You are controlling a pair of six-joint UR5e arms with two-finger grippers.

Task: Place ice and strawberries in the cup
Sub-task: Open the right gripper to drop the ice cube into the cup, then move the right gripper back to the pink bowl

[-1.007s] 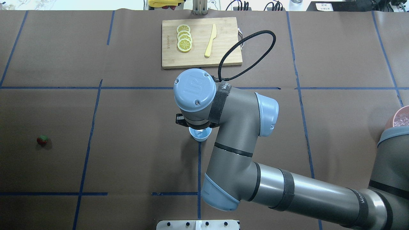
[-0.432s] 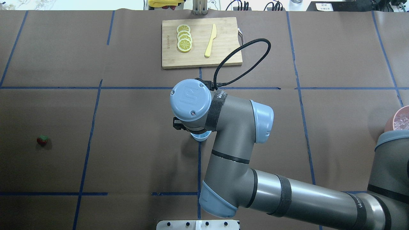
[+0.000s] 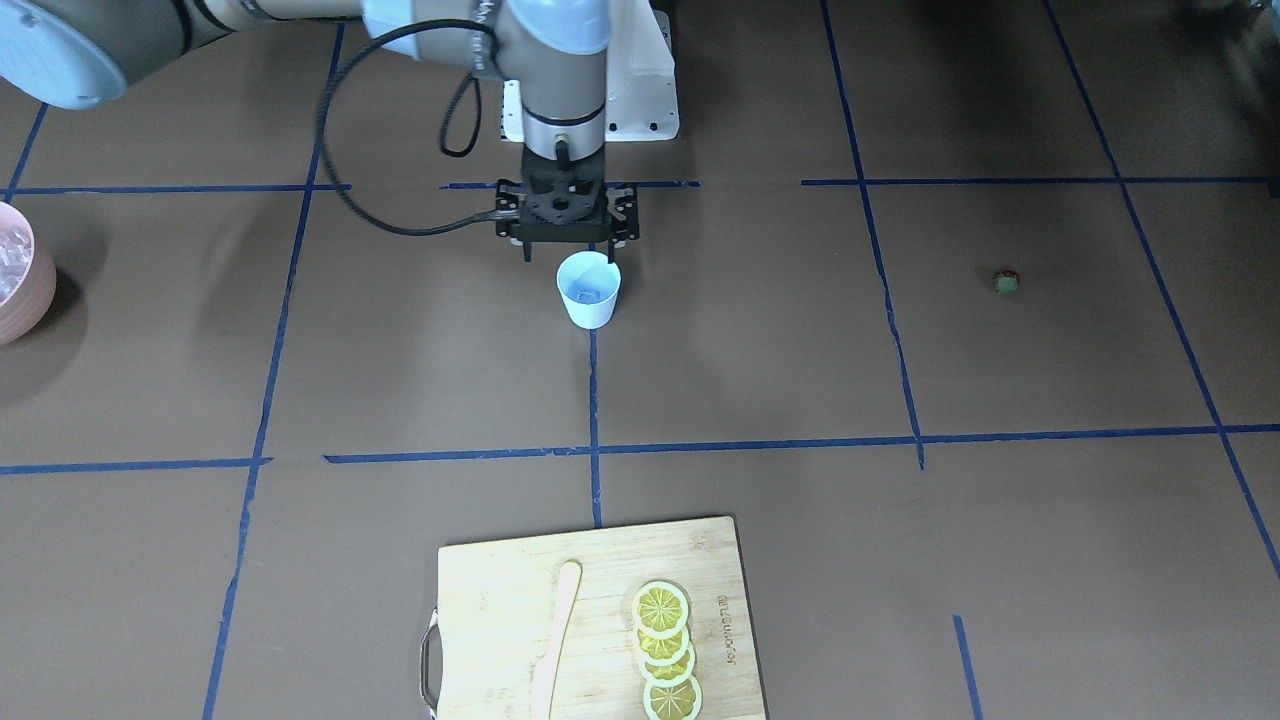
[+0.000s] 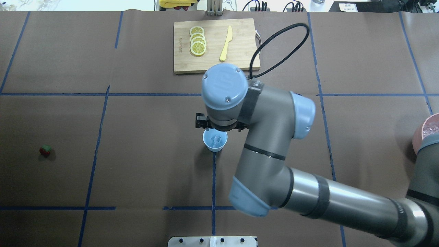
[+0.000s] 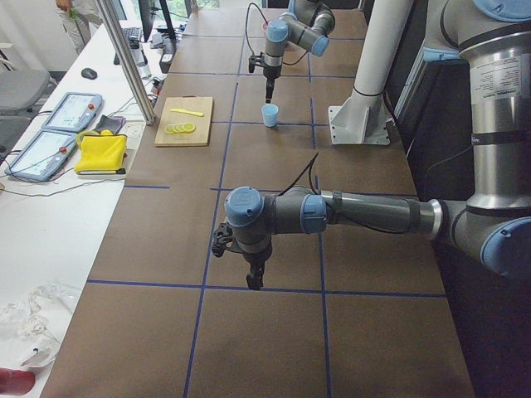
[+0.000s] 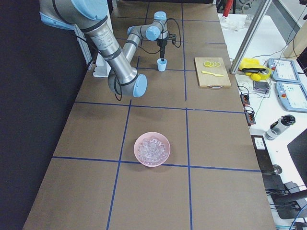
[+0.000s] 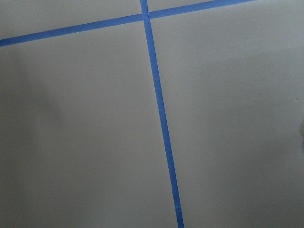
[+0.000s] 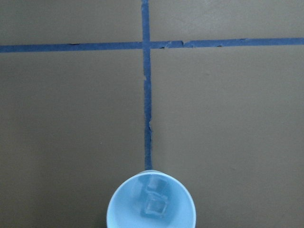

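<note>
The pale blue cup (image 4: 215, 140) stands near the table's middle and holds two ice cubes (image 8: 155, 205). It also shows in the front-facing view (image 3: 588, 290). My right gripper (image 3: 569, 255) hangs just above the cup's rim on the robot's side, with its jaws spread and nothing between them. More ice (image 6: 151, 148) fills the pink bowl (image 6: 152, 162) at the table's right end. The strawberry (image 4: 45, 150) lies alone at the far left. My left gripper (image 5: 254, 278) shows only in the exterior left view, low over bare table, and I cannot tell whether it is open or shut.
A wooden cutting board (image 4: 240, 51) at the table's far side carries lemon slices (image 4: 198, 41) and a yellow knife (image 4: 226, 44). The right arm's forearm (image 4: 325, 202) crosses the near right of the table. Blue tape lines grid the brown table cover.
The right wrist rose a little over the cup and moved slightly right and away from the robot, uncovering the cup. Ice now shows inside it.
</note>
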